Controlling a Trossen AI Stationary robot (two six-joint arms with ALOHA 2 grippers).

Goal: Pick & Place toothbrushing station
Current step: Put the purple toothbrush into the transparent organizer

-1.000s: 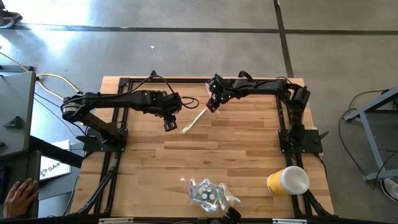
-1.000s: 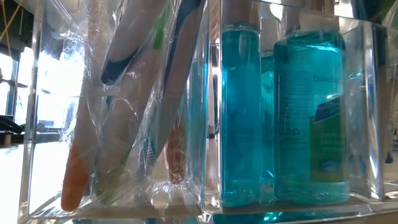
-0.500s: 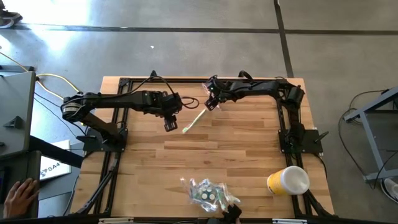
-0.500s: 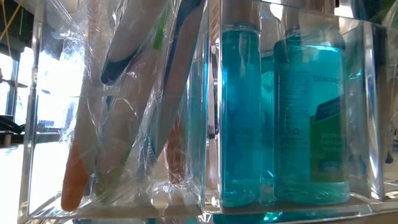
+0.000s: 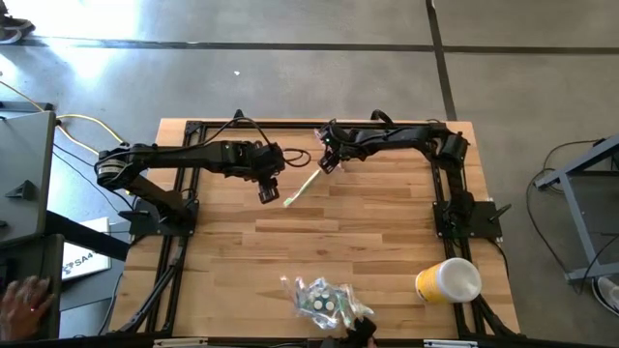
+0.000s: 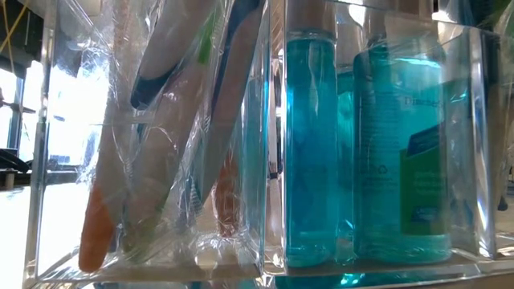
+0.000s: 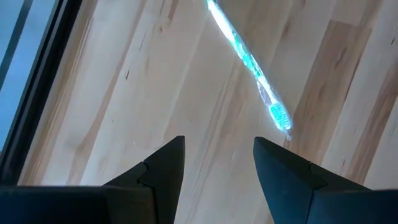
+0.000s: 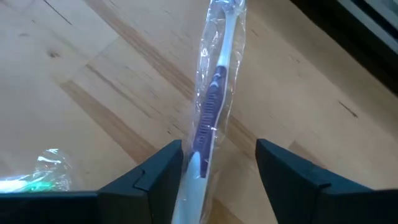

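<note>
Flanking wrapped toothbrush [image 8: 214, 99] — right end effector [image 8: 219, 163]

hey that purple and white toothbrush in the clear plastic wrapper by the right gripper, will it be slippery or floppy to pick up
The purple and white toothbrush in its clear plastic wrapper looks straight, so probably stiff. The glossy, crinkled film may slip between the right gripper fingers. Lying flat on the wooden table, it seems unlikely to roll.

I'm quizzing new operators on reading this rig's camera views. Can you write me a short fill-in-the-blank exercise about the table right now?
1. The green toothbrush lies on the wooden table between the two ____.
2. The wrapped toothbrush ahead of the right gripper has a ____ handle.
3. The cup near the table's right front corner is ____.
4. The left gripper stands ____ with nothing between its fingers.

Missing words: grippers; purple; yellow; open
</note>
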